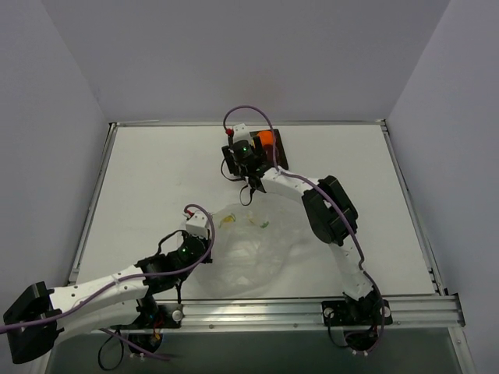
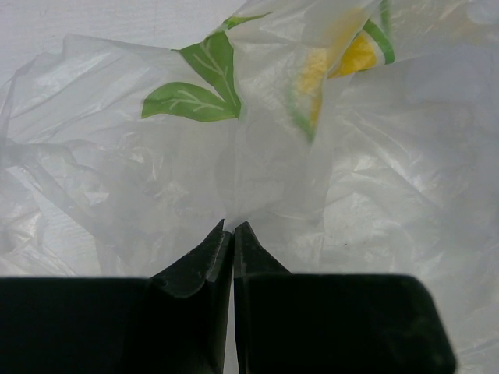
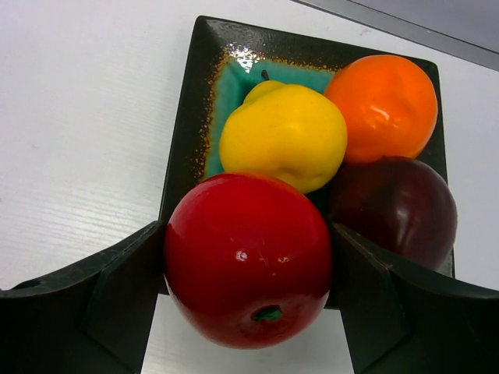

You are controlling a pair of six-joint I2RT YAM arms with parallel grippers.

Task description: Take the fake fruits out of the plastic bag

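**Top view:** The plastic bag (image 1: 249, 253) lies crumpled on the white desk (image 1: 156, 179) at lower centre. It is translucent and whitish, with small yellow and green marks. The left gripper (image 1: 204, 227) meets its left edge. The right gripper (image 1: 243, 144) is at upper centre over a dark-rimmed tray (image 1: 281, 160), where an orange fruit (image 1: 267, 140) shows.

**Left wrist:** The gripper is clenched, pinching the bag's crinkly film. Green leaf prints and a yellow mark sit near the top.

**Right wrist:** The gripper grasps a glossy red fruit (image 3: 245, 234) at lower centre, with a finger against each side. Behind it on the teal tray are a yellow fruit (image 3: 284, 132), the orange fruit and a maroon fruit (image 3: 398, 206), packed together.
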